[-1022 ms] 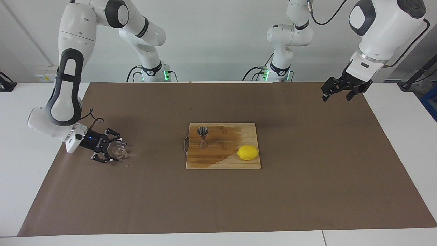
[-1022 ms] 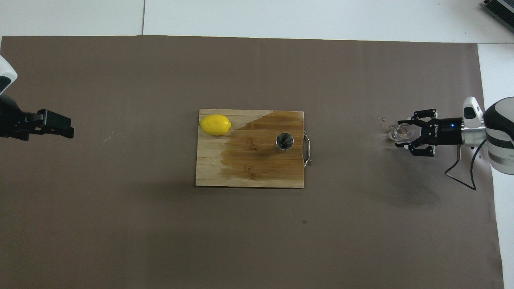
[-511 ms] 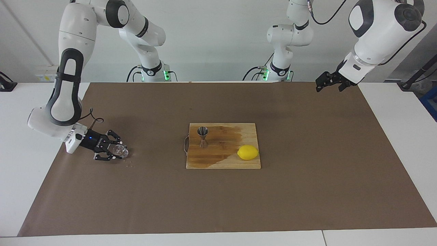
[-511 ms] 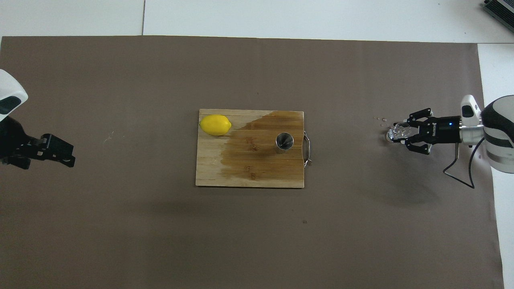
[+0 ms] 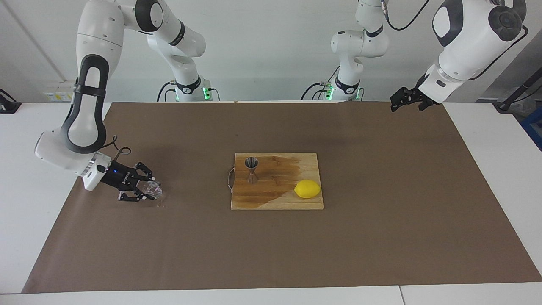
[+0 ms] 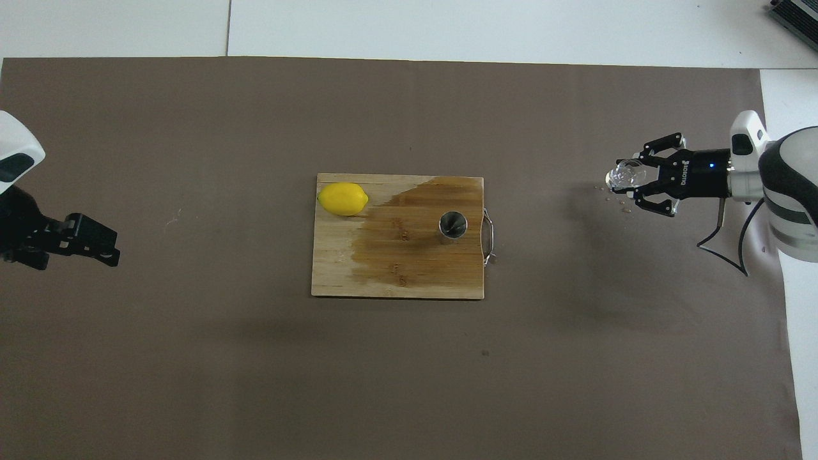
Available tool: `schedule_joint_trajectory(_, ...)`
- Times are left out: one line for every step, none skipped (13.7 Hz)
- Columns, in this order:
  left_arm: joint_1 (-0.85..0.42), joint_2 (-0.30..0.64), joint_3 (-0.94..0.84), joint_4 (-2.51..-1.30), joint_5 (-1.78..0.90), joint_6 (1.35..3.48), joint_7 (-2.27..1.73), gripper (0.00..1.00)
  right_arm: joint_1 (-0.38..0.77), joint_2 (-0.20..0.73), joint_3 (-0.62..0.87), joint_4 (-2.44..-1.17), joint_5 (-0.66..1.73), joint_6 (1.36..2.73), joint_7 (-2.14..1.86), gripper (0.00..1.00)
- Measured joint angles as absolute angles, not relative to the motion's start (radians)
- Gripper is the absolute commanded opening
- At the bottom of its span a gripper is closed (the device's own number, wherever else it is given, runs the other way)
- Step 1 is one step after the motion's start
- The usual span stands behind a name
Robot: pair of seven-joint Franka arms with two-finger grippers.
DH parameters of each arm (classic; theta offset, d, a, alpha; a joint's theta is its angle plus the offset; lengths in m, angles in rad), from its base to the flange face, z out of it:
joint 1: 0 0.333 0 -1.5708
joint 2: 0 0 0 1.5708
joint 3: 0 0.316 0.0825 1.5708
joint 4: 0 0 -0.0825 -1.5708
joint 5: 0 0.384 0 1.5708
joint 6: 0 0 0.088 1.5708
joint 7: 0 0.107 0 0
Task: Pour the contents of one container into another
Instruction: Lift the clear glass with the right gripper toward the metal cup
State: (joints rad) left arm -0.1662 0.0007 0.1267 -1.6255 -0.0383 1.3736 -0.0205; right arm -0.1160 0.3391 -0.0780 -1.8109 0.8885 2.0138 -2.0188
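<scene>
The tiny clear glass cup [image 5: 156,190] [image 6: 618,177] sits between the fingertips of my right gripper [image 5: 149,187] [image 6: 632,177], which is shut on it from the side, low over the brown paper at the right arm's end of the table. The steel jigger [image 5: 251,168] [image 6: 453,225] stands upright on the wooden cutting board [image 5: 275,201] [image 6: 332,275], well apart from the cup. My left gripper [image 5: 405,103] [image 6: 110,246] hangs open and holds nothing, high over the left arm's end of the paper.
A yellow lemon [image 5: 307,189] [image 6: 343,199] lies on the board's corner farthest from the robots. A dark wet patch [image 5: 279,169] covers much of the board around the jigger. A few water drops [image 5: 161,205] [image 6: 621,202] dot the paper beside the cup.
My right gripper closed on the glass cup and shifted it a little away from the robots. The left arm drew back toward the robots, then held still.
</scene>
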Motion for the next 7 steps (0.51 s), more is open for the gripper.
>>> schedule_joint_trajectory(-0.166, 0.001, 0.127, -1.626, -0.038, 1.373, -0.021, 1.0, -0.093, 0.319, -0.078, -1.811, 0.888, 2.014, -2.003, 0.23)
schedule_joint_trajectory(-0.166, 0.001, 0.127, -1.626, -0.038, 1.373, -0.021, 1.0, -0.07, 0.303, -0.078, -1.812, 0.888, 2.014, -1.982, 0.23)
schedule_joint_trajectory(-0.166, 0.001, 0.127, -1.626, -0.038, 1.373, -0.021, 1.0, -0.046, 0.289, -0.078, -1.813, 0.885, 2.015, -1.944, 0.23)
schedule_joint_trajectory(-0.166, 0.001, 0.127, -1.626, -0.038, 1.373, -0.021, 1.0, -0.026, 0.278, -0.077, -1.813, 0.878, 2.016, -1.903, 0.23)
schedule_joint_trajectory(-0.166, 0.001, 0.127, -1.626, -0.038, 1.373, -0.021, 1.0, -0.007, 0.269, -0.077, -1.813, 0.876, 2.016, -1.872, 0.23)
schedule_joint_trajectory(-0.166, 0.001, 0.127, -1.626, -0.038, 1.373, -0.021, 1.0, 0.012, 0.263, -0.077, -1.814, 0.876, 2.017, -1.852, 0.23)
schedule_joint_trajectory(-0.166, 0.001, 0.127, -1.626, -0.038, 1.373, -0.021, 1.0, 0.032, 0.258, -0.077, -1.814, 0.875, 2.022, -1.834, 0.23)
